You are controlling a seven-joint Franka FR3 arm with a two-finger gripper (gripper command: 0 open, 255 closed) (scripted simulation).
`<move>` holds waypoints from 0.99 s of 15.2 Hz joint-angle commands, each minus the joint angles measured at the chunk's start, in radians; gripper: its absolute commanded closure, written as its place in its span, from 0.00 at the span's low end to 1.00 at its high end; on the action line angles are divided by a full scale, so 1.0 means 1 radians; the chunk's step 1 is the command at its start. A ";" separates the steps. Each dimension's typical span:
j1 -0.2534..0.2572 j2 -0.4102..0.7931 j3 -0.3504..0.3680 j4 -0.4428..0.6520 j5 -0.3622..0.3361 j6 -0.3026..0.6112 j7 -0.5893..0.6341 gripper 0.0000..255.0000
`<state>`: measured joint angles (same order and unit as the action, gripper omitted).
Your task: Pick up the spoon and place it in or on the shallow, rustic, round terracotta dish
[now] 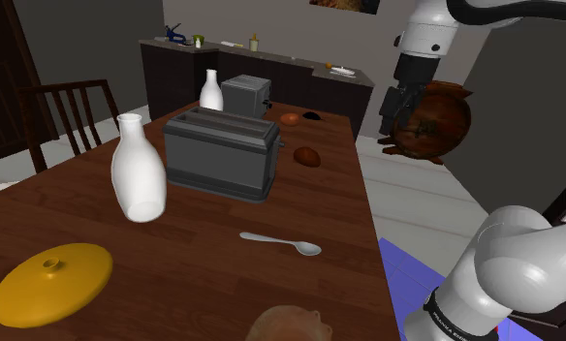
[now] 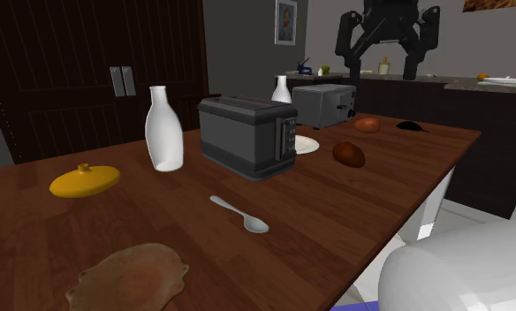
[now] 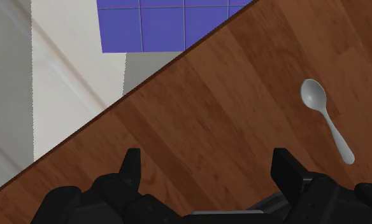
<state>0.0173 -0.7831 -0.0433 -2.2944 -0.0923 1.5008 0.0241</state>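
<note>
A grey spoon (image 1: 281,242) (image 2: 239,213) lies flat on the dark wooden table (image 1: 204,281), bowl end toward the table's edge near the stand. The flat brown terracotta dish (image 1: 289,325) (image 2: 128,276) sits at the table's near end, a little nearer than the spoon's bowl. My black gripper (image 1: 395,111) (image 2: 382,75) hangs high above the table's side edge, open and holding nothing. In the wrist view the gripper (image 3: 209,164) looks down on the table edge, and the spoon (image 3: 327,121) lies off beyond one finger.
A dark toaster (image 1: 220,150) and a white bottle (image 1: 139,170) stand mid-table, with a yellow lid (image 1: 50,281) near them. A second toaster (image 1: 247,94), a small white bottle (image 1: 211,90) and brown items (image 1: 307,156) sit farther back. A blue tiled mat (image 3: 172,22) lies on the floor.
</note>
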 commanded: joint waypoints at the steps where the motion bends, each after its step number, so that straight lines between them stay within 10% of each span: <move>1: 0.000 0.000 0.000 0.000 0.000 0.000 0.000 0.00; 15: 0.163 0.070 0.072 -0.326 0.162 0.510 -0.029 0.00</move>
<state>0.1687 -0.7232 0.0268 -2.6070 0.0595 1.9749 0.0035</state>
